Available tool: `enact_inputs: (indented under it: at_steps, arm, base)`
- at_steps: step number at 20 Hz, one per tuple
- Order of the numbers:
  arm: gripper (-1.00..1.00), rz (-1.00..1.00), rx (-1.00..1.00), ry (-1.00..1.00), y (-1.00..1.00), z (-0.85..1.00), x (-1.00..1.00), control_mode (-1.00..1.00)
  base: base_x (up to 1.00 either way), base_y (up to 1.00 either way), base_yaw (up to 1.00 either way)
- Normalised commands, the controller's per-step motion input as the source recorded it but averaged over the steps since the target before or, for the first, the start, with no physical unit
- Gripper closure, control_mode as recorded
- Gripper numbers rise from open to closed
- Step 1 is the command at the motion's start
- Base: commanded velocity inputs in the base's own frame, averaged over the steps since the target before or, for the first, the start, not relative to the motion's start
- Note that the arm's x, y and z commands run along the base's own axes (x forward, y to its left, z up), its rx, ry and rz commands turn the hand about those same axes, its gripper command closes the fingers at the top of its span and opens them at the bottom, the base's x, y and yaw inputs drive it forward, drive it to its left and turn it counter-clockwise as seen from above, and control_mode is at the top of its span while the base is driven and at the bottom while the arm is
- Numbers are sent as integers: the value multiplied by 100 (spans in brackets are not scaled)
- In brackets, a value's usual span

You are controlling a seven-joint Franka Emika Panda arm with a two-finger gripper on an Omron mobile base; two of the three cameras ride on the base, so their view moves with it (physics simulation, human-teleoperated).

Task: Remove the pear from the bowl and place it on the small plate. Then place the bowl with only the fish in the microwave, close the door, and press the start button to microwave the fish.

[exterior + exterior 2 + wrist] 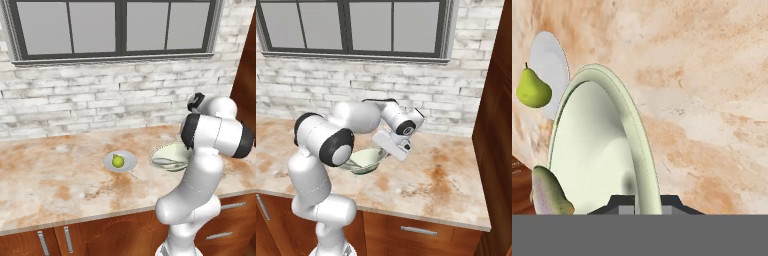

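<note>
The yellow-green pear lies on the small grey-white plate, left of the bowl. The pale cream-green bowl is held tilted by its rim in my gripper with the slim grey fish inside. My gripper reaches down at the bowl's right rim. In the hand view one fingertip is inside the rim and one outside, both against the thin wall, shut on it. In the left base view my forearm hides the hand. The microwave and its door are out of view.
The marble counter runs to a white brick wall under a window. A tall brown wooden cabinet side stands at the counter's right end. Wooden drawers sit below the front edge.
</note>
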Motion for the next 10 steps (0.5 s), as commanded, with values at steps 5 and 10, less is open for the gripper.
enact_inputs:
  at_steps: [5, 10]
  arm:
    - [100, -21, 6, -15, 55, 23, -61, -100]
    - [100, -20, 29, -3, 44, 8, -91, -100]
  base:
    - [0, 0, 0]
    - [0, 0, 0]
